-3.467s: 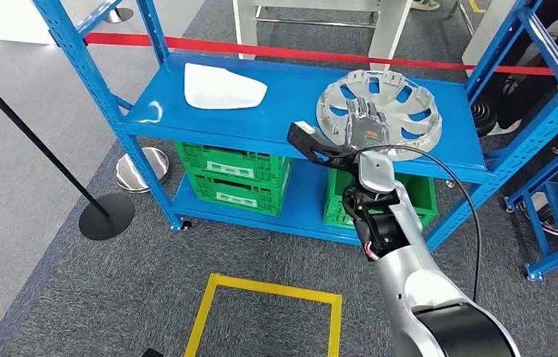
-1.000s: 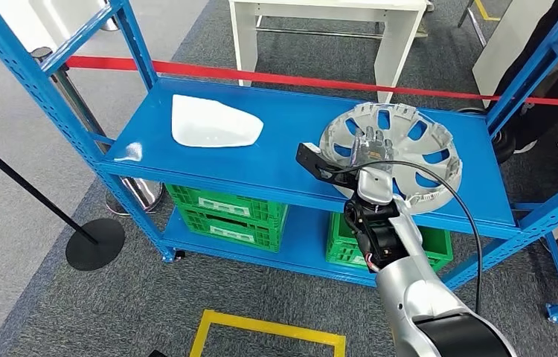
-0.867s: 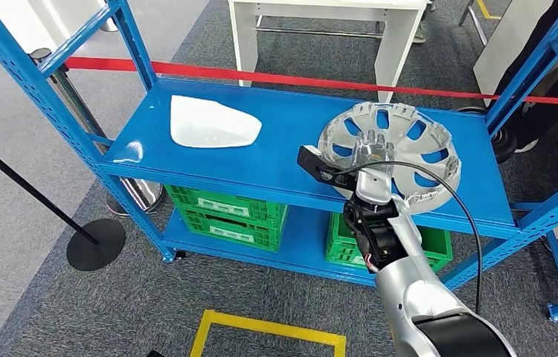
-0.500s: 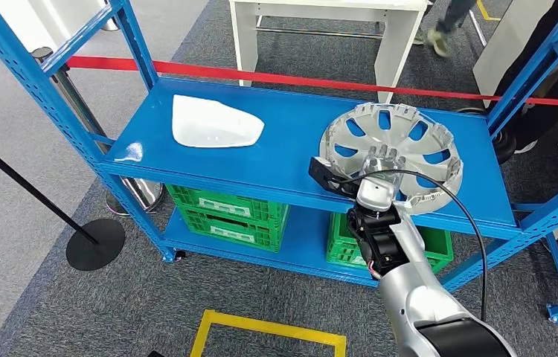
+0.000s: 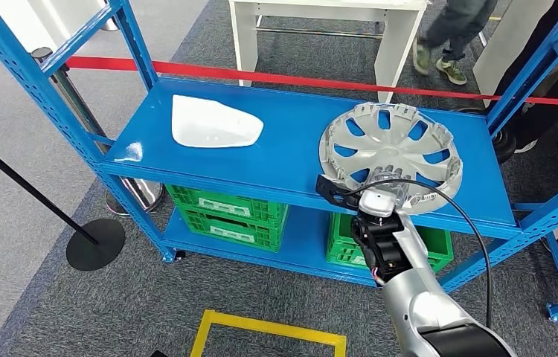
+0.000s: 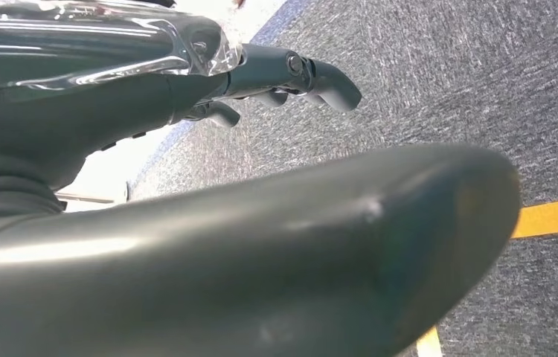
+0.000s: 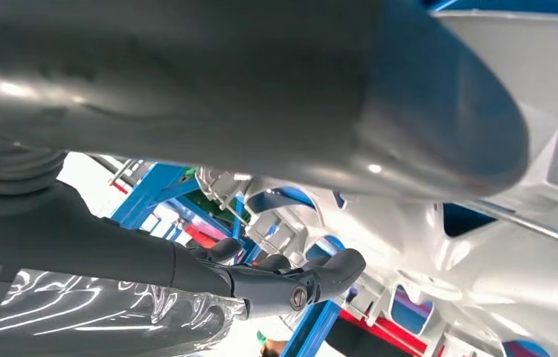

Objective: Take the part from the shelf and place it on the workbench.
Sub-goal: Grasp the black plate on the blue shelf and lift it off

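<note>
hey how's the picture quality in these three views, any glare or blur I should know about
Head view: sharp and evenly lit, with a small glare patch on the blue shelf near the white part. Right wrist view: the hubcap is washed out and soft, and the thumb is a blurred mass. Left wrist view: the thumb is blurred; the carpet is sharper.

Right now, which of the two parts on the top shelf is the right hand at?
The silver wheel cover at the shelf's right end; the right hand is at its near rim. The white shell-shaped part lies apart, toward the left.
</note>
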You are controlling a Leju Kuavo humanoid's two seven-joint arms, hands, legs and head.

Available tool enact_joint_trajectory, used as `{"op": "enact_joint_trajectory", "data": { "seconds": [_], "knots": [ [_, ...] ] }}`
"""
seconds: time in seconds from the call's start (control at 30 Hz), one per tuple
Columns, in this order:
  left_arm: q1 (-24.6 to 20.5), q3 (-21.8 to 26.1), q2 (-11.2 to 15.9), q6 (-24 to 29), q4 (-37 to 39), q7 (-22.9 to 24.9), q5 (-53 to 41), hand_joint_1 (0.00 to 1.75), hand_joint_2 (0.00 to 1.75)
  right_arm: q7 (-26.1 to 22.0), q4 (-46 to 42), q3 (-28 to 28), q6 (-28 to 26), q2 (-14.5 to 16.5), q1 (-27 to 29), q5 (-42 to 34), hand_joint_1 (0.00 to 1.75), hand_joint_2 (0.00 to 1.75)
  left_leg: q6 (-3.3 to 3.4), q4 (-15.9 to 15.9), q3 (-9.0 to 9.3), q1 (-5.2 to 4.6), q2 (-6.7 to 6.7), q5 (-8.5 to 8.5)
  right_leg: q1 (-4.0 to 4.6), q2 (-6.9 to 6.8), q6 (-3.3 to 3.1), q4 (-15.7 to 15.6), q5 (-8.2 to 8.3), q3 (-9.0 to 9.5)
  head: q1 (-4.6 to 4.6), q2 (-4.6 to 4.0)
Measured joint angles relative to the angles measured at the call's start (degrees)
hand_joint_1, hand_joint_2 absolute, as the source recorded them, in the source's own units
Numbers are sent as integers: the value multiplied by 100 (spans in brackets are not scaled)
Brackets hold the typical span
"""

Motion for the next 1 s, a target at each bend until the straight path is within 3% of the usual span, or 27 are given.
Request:
{"op": "enact_joint_trajectory", "data": {
  "seconds": [0.13, 1.0],
  "knots": [
    [-7, 6, -3, -16, 0, 0, -2, 0, 0, -1, 2, -9, 5, -4, 9, -14, 0, 175, 0, 0, 0, 0, 0, 0, 0, 0, 0, 0, 0, 0, 1, 0],
    [-24, 83, -51, -23, 0, -29, -52, 0, 0, -468, 2, -60, -298, 9, 14, -51, 0, 175, 0, 0, 0, 0, 0, 0, -1, 0, 0, 0, 0, 1, 1, 0]
  ]
}}
